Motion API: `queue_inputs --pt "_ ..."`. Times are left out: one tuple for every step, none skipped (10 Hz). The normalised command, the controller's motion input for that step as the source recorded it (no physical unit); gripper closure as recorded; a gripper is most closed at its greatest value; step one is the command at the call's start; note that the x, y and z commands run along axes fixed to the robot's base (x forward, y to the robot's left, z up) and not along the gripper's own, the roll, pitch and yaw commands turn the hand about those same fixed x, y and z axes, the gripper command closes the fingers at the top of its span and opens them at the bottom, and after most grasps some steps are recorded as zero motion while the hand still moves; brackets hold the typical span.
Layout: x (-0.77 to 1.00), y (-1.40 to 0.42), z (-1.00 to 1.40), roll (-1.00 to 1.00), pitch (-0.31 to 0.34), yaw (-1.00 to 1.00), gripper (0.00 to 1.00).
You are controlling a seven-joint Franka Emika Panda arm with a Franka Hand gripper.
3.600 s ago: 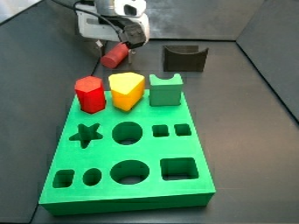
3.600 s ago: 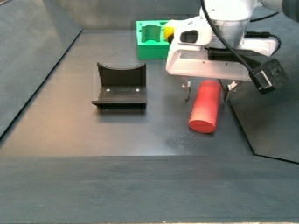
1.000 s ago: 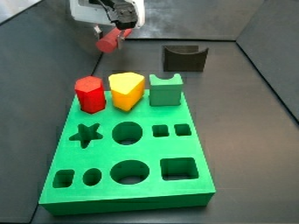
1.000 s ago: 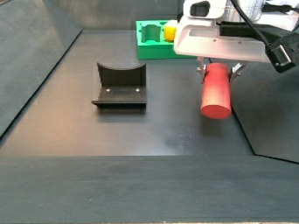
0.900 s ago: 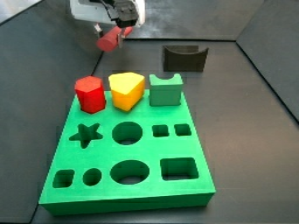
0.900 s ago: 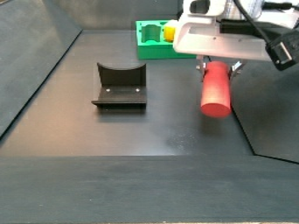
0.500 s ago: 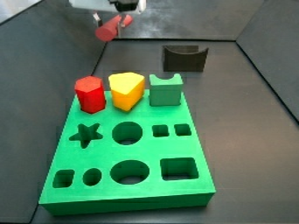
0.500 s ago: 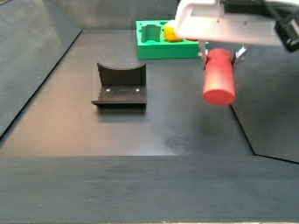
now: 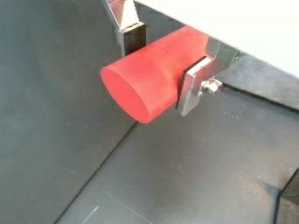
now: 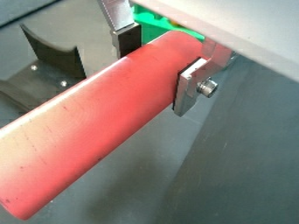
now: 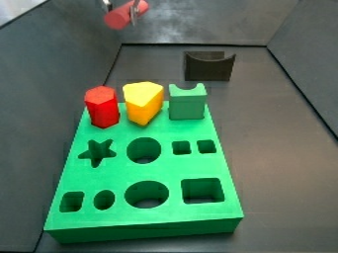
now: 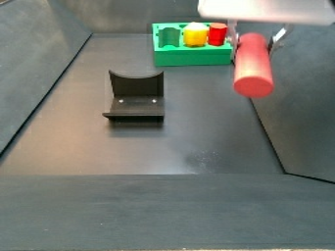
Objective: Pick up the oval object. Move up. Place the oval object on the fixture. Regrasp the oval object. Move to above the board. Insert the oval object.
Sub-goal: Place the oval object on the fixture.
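In a wrist view the gripper (image 9: 166, 57) has its two silver fingers (image 9: 194, 86) clamped on opposite sides of the oval object (image 9: 152, 73), whose flat salmon-red end face turns toward the camera. Only a short stretch of the peg shows past the plates, and the dark bench floor (image 9: 70, 149) lies well below it. A dark corner at the picture's edge is too cut off to name.

In a wrist view the gripper (image 10: 160, 51) grips the oval object (image 10: 100, 118) near one end, with a silver finger (image 10: 193, 86) pressed against its side and a screw head showing in the plate. Most of the peg's length runs free of the fingers. Behind it stand the fixture (image 10: 52, 61), partly hidden by the peg, and a sliver of the green board (image 10: 163, 22).

In a side view the oval object (image 11: 126, 13) hangs high at the picture's upper edge; the gripper holding it is cut off. The board (image 11: 145, 178) carries a red hexagonal block (image 11: 101, 107), a yellow block (image 11: 144, 102) and a green notched block (image 11: 189, 101); the fixture (image 11: 208, 65) stands beyond it.

In a side view the oval object (image 12: 252, 64) hangs in the air, well apart from the fixture (image 12: 133, 95) on the floor. Only the underside of the gripper (image 12: 257, 37) shows, and the board (image 12: 183, 44) lies behind.
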Motion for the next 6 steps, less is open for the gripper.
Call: queue_inputs --pt "-0.02 0.02 0.66 0.10 0.071 0.00 1.00" --pt "-0.01 0.02 0.57 0.11 0.076 0.00 1.00" --pt "0.00 0.01 0.34 0.10 0.083 0.01 1.00" --pt "0.00 0.01 0.25 0.09 0.084 0.02 1.00" --pt "1.00 -0.27 -0.08 -0.04 -0.251 0.90 1.00" --pt "1.00 -0.27 -0.10 -0.04 -0.253 0.90 1.00"
